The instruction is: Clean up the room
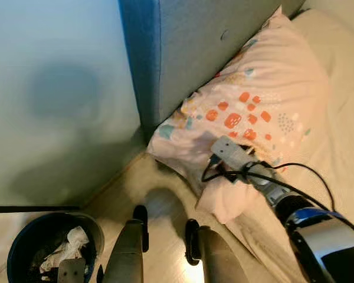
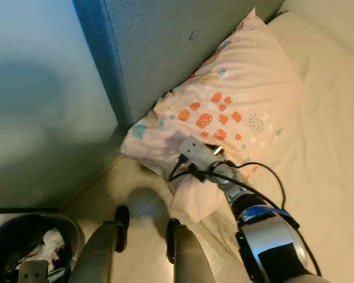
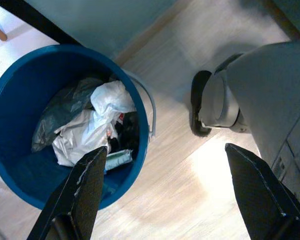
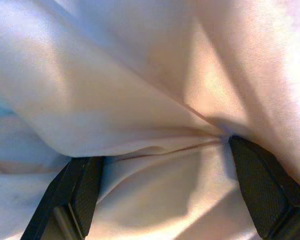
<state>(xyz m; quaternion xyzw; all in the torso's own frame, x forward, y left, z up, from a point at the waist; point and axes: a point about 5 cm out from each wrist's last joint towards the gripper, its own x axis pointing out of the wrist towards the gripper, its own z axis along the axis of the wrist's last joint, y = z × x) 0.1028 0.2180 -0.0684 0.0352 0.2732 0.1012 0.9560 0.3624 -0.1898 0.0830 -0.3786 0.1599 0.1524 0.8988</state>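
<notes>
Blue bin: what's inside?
The bin holds crumpled white plastic, a grey bag and a small dark item. Anything under that trash is covered. The left gripper hangs over its edge, fingers apart.

Head views: warm, moderately bright light is falling on the pillow (image 1: 248, 112) and bed (image 1: 342, 88); the wall (image 1: 53, 88) is carrying a soft, cool-toned shadow. A small glare patch is showing on the floor (image 1: 194, 272) between the robot's legs. Overall sharpness is mild, slightly soft. Left wrist view: evenly lit, the bin (image 3: 20, 100) is reading crisp, a bright reflection is lying on the floorboards. Right wrist view: fabric is looking soft, possibly out of focus, with warm light and deep fold shadows.
</notes>
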